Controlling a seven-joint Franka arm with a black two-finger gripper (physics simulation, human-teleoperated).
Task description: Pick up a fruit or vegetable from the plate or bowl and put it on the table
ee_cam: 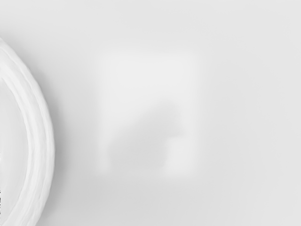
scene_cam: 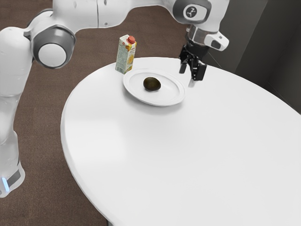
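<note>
A black two-finger gripper [scene_cam: 191, 70], fingers apart and empty, hangs near a round white plate [scene_cam: 157, 103] holding a dark, oval fruit [scene_cam: 152, 84]. Picking seems the step in hand; next, centre over the fruit, then lower.

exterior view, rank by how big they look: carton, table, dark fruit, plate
Largest to smallest as they look there:
1. table
2. plate
3. carton
4. dark fruit

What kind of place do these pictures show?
Probably a dining area, simulated: a round white table bears a plate with a dark fruit or vegetable on it, and what looks like a juice carton beside the plate.
</note>
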